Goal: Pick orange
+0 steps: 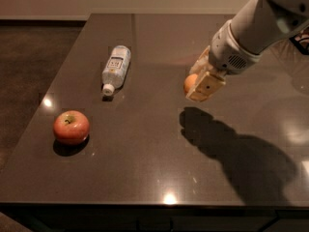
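Note:
The orange [190, 83] is a small yellow-orange fruit, partly hidden between the cream fingers of my gripper [197, 81] at the right middle of the dark table [145, 168]. The gripper is shut on the orange and holds it a little above the tabletop, with its shadow lying on the table below. The white arm reaches in from the upper right.
A red apple [71, 126] sits near the table's left front. A plastic water bottle [116, 67] lies on its side at the left back, cap toward me. The table's left edge drops to a dark floor.

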Controlling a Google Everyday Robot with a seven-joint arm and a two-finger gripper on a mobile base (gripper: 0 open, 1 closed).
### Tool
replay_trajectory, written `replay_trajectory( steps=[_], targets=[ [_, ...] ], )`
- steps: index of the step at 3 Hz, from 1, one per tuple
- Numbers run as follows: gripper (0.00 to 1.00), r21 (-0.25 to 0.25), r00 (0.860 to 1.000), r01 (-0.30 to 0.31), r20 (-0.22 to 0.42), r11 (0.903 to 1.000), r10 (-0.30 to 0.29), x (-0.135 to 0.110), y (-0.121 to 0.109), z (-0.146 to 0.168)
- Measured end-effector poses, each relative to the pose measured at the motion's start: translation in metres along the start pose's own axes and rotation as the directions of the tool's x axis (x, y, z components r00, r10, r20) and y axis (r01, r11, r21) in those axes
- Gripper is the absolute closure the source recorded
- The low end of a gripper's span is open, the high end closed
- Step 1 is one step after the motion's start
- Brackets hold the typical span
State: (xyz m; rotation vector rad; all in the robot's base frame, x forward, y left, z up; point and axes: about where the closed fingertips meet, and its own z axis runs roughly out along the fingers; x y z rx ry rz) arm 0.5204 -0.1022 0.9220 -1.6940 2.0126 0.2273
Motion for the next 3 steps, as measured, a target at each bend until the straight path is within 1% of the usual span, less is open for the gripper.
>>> replay_trajectory(
  steps=[1, 2, 3],
  targets=[
    [1.00, -0.005, 0.998, 0.049, 0.049, 0.9988, -0.049, -0.024, 0.006, -0.030],
    [1.00, -0.016, 0.991, 0.087, 0.100, 0.9961, -0.085, -0.041, 0.011, -0.052],
    [1.00, -0.016, 0.991, 0.088, 0.103, 0.9960, -0.086, -0.043, 0.011, -0.053]
  ],
)
